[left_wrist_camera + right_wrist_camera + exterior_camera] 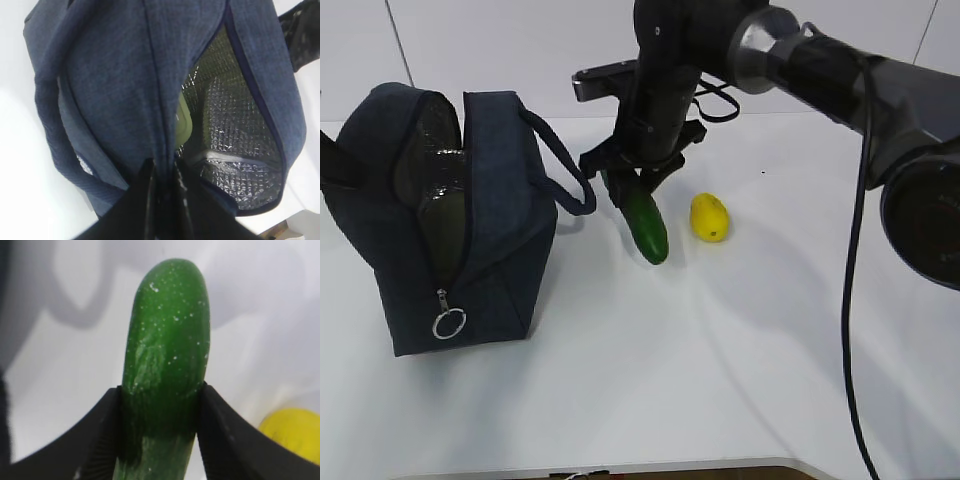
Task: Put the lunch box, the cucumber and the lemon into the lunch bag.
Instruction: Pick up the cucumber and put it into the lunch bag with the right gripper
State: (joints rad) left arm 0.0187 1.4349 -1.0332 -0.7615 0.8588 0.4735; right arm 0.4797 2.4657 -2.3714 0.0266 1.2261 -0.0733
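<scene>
White table (720, 380), pale wall behind. Right gripper (638, 172) clamps the cucumber (646, 228); left gripper (162, 200) pinches the lunch bag (500, 220) fabric, far left.

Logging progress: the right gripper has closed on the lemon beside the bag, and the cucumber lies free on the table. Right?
Swapped. The right wrist view shows the right gripper closed on the cucumber; the lemon lies free on the table beside the bag.
</scene>
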